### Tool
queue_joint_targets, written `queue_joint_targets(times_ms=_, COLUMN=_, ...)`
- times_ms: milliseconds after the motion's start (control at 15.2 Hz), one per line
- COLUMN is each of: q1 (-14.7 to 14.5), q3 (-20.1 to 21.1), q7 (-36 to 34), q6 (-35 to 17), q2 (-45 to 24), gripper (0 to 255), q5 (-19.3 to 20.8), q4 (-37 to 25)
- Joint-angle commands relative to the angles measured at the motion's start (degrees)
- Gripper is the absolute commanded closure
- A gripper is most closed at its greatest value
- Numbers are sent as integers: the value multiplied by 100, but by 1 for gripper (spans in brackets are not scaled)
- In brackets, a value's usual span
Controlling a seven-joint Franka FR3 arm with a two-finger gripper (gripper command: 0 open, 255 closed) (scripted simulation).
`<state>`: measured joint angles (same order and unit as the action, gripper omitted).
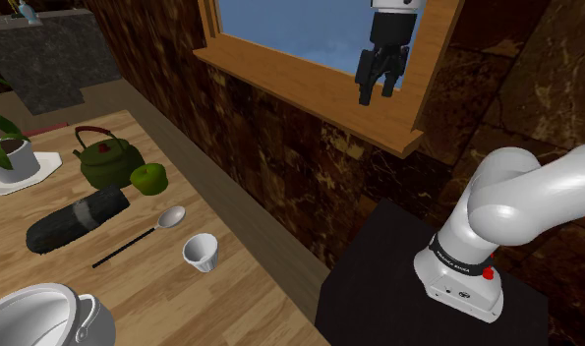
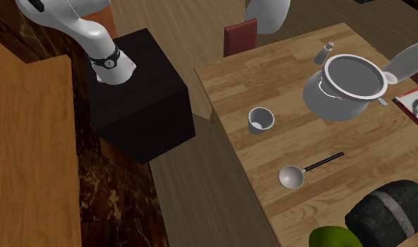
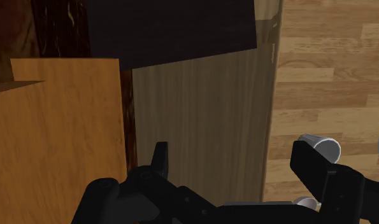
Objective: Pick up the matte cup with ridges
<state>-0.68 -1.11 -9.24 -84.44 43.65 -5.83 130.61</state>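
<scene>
Fig.: cup vs. claw, L to R. Shoulder view: cup [image 1: 201, 252] stands on the wooden table [image 1: 231, 305], near the table's edge on that view's right. Claw [image 1: 376, 91] hangs high up & well apart from it, further to that view's right, in front of the window sill [image 1: 310, 96]. Claw is wide open, holds nothing. Wrist view: the two fingers [image 3: 159, 159] stand apart over the strip of floor [image 3: 200, 127] betw. wall & table. Cup shows beyond the outer side of one finger, part hidden by it, not betw. the pair

Cup: white, matte, mouth up, narrower at base than at rim, upright ridges round its wall; inside looks grey in 2nd exterior view

Room, shoulder view L to R: pot [image 1: 34, 310] at lower left, dark roll [image 1: 76, 220] w/ grey band, green kettle [image 1: 105, 162], green apple [image 1: 148, 178], then spoon [image 1: 170, 217], its bowl nearest the cup but apart from it. Bare wood all round the cup. Right of cup: table edge, floor strip, dark brown wall, black stand [image 1: 398, 275]. 2nd exterior view L to R: stand, floor strip, table edge, cup near that edge, spoon & pot further in, both clear of it
</scene>
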Motion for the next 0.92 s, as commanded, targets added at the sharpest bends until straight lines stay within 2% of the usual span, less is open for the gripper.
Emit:
queue_joint_targets(times_ms=0, q1=0, q3=0, q7=0, q6=0, q2=0, gripper=0, q5=0, q4=0)
queue_joint_targets(times_ms=462, q1=-192, q3=528, q7=-393, q6=-1268, q2=-586, gripper=0, q5=-372, q4=551)
queue_joint_targets(times_ms=858, q1=-355, q3=978, q7=-712, q6=-2365, q2=-1392, gripper=0, q5=-611, q4=719)
